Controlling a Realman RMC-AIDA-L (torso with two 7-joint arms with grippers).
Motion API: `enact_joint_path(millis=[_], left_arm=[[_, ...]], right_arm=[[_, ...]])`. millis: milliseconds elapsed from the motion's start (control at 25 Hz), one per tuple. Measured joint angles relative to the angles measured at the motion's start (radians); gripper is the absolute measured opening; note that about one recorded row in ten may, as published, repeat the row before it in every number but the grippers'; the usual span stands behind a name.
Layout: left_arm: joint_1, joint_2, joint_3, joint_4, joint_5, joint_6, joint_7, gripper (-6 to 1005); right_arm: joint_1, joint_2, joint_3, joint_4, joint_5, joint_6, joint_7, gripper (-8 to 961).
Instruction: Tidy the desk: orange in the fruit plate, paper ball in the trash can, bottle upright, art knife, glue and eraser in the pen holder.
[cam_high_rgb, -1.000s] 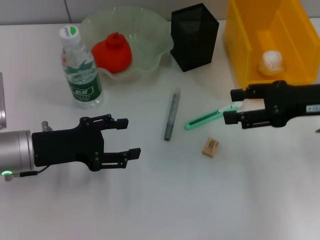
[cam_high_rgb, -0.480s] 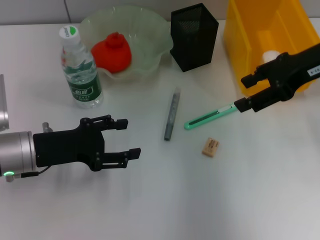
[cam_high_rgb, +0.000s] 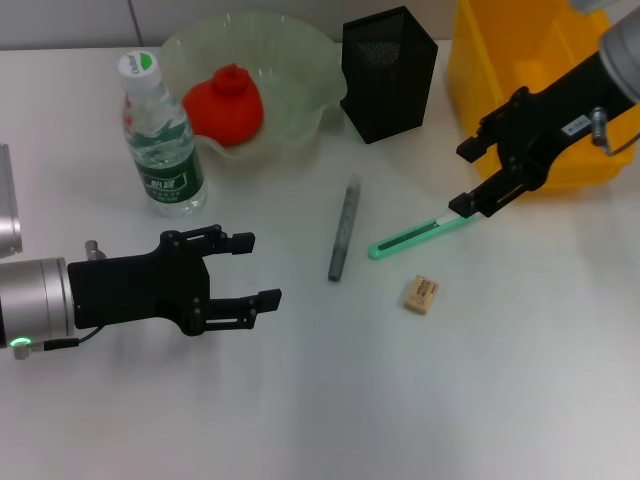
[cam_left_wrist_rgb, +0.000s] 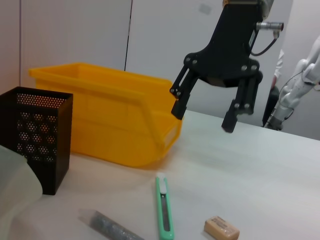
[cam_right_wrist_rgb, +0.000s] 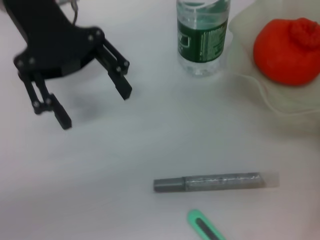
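The right gripper (cam_high_rgb: 478, 178) hovers with its fingers apart over the far end of the green knife (cam_high_rgb: 420, 236), in front of the yellow bin (cam_high_rgb: 500, 90). The knife lies flat on the bench (cam_high_rgb: 400, 400), between the grey glue stick (cam_high_rgb: 343, 228) and the bin, with the eraser (cam_high_rgb: 421, 294) just beside it. The left gripper (cam_high_rgb: 250, 272), also spread, idles well apart from the knife.

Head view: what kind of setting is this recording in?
Probably a lab desk staged for tidying: a white tabletop holding a black mesh pen holder, a yellow plastic bin and a green art knife.
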Motion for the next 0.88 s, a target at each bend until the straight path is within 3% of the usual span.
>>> enact_joint_path(millis=[600,680,840,880], left_arm=[[-0.005,0.0,-0.002,0.0,-0.002,-0.008,-0.006,813],[-0.005,0.0,-0.002,0.0,-0.002,-0.009,-0.006,812],[-0.005,0.0,0.003,0.0,-0.001,-0.01,-0.006,812],[-0.005,0.0,0.003,0.0,-0.001,-0.01,-0.006,812]], right_arm=[[0.051,0.02,-0.18,0.134,-0.028,0.209,-0.152,770],[0.055,0.028,-0.192,0.137,-0.042,0.214,-0.167,769],[0.071,0.066,-0.198,0.14,-0.158,0.247,-0.196,767],[0.071,0.066,-0.198,0.14,-0.158,0.247,-0.196,767]])
